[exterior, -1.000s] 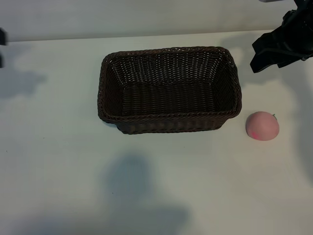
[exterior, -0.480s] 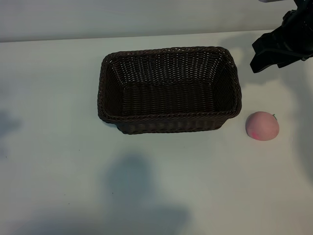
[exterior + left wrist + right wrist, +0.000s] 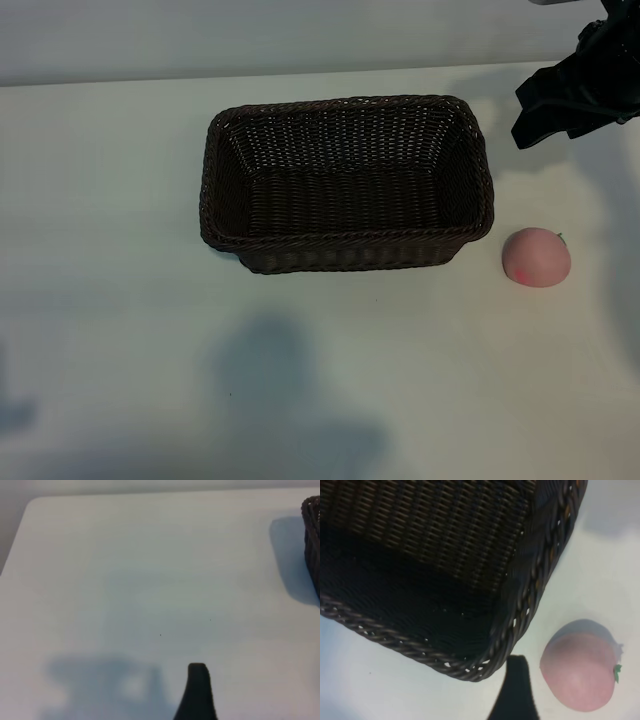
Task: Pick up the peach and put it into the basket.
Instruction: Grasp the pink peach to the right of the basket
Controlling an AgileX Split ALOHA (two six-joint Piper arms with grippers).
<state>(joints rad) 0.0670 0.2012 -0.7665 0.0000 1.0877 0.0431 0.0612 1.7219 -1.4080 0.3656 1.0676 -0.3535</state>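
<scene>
One gripper is near the job: our right gripper hangs up high, past the far right corner of the basket. Its fingers are spread apart and hold nothing. From its wrist camera we see one dark finger between the basket's braided corner and the peach.

Our peach sits on the white table, just beside the basket's right end, near its front corner, not touching it. The basket has nothing in it.

What could go wrong? Our peach is round and smooth, so if one finger bumps it first, we think it may roll away across the table. The basket wall is very close, so a finger coming down on that side could hit the rim or push the basket. If we pinch only the top of the peach, it may pop out and drop outside the basket.

Our left gripper is far from the basket, past its left end, over bare table. We see only one dark finger of it, and its fingers stand apart too.
</scene>
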